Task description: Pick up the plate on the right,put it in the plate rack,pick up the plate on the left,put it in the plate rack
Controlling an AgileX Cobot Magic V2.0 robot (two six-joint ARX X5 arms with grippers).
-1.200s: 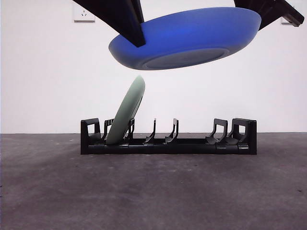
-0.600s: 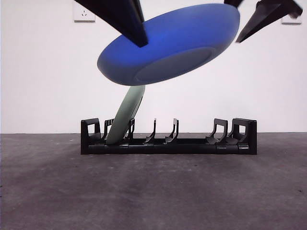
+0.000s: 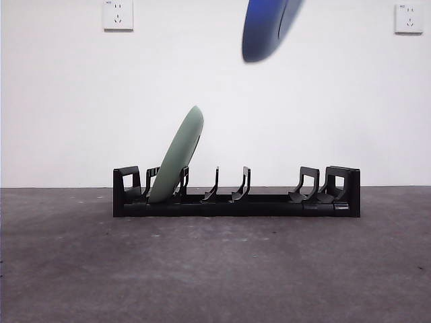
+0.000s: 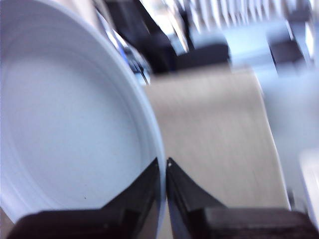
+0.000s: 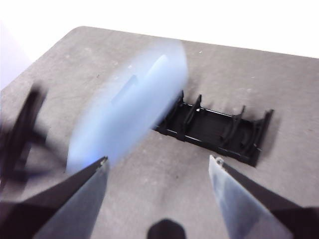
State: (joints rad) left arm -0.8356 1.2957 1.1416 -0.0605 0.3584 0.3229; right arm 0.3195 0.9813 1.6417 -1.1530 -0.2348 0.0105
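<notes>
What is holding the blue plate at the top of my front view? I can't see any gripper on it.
Observer: The left gripper has it. Its jaws are closed on the rim of the blue plate.
Operator: And the other arm?
Observer: The right gripper is open and holds nothing. Its camera looks down on the plate rack.
Operator: Anything on the plate's inner face?
Observer: The left wrist view shows it pale and bare, though the picture is blurred.
</notes>
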